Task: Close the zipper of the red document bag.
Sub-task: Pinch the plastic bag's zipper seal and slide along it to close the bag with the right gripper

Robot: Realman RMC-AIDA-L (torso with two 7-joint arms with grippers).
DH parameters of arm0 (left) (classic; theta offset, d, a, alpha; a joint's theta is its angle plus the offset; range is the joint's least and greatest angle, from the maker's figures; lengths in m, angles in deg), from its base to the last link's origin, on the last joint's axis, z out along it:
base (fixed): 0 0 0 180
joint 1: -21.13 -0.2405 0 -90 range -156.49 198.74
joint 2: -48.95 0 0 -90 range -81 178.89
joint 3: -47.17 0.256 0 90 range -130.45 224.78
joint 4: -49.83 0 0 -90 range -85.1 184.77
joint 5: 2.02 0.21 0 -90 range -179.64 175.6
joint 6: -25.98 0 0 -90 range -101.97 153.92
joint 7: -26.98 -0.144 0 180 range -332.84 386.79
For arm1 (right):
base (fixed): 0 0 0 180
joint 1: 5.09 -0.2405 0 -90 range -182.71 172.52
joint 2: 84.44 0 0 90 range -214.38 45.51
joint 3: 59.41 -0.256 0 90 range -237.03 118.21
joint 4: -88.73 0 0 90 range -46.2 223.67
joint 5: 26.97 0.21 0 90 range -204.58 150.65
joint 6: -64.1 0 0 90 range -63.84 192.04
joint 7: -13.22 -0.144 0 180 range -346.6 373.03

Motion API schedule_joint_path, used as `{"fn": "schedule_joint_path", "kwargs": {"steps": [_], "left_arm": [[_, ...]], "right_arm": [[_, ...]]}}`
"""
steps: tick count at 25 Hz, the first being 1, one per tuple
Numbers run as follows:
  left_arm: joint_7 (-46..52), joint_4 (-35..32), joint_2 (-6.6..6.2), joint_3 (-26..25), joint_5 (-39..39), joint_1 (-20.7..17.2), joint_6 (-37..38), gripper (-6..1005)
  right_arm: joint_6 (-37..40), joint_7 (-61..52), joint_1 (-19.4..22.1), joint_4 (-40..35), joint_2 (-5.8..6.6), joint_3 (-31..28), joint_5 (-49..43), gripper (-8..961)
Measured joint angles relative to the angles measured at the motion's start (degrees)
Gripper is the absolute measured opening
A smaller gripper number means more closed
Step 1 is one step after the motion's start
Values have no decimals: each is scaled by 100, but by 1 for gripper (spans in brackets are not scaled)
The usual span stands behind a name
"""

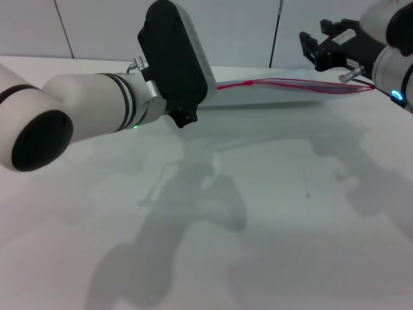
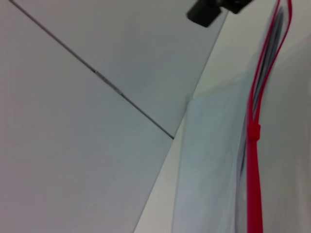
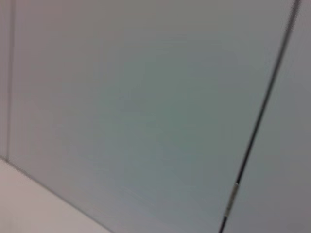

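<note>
Left gripper — at zipper (image 1: 290, 82) end

White table (image 1: 271, 213); red document bag (image 1: 284, 94) flat at far edge, zipper (image 1: 290, 82) w/ part open.

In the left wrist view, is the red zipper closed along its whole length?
No: past the slider, the zipper splits into two separate red lines running apart toward the far end of the red document bag.
</note>
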Motion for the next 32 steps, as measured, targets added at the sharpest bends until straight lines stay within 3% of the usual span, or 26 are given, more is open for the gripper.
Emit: {"fn": "schedule_joint_path", "kwargs": {"steps": [2, 6, 8, 20, 32], "left_arm": [[-9, 5, -1, -27, 0, -1, 0, 68], [-14, 12, -7, -38, 0, 9, 8, 70], [-18, 12, -9, -41, 0, 22, 27, 71], [-62, -1, -16, -56, 0, 49, 75, 77], [-73, 3, -18, -48, -10, 131, 24, 83]], "right_arm": [[356, 354, 74, -240, -95, -204, -2, 402], [1075, 1264, 170, -540, -423, -669, 26, 402], [1373, 1608, 177, -580, -532, -828, 55, 401], [2109, 2225, 106, -864, -540, -659, 146, 396], [2119, 2837, 110, -1060, -550, -312, 141, 397]]}}
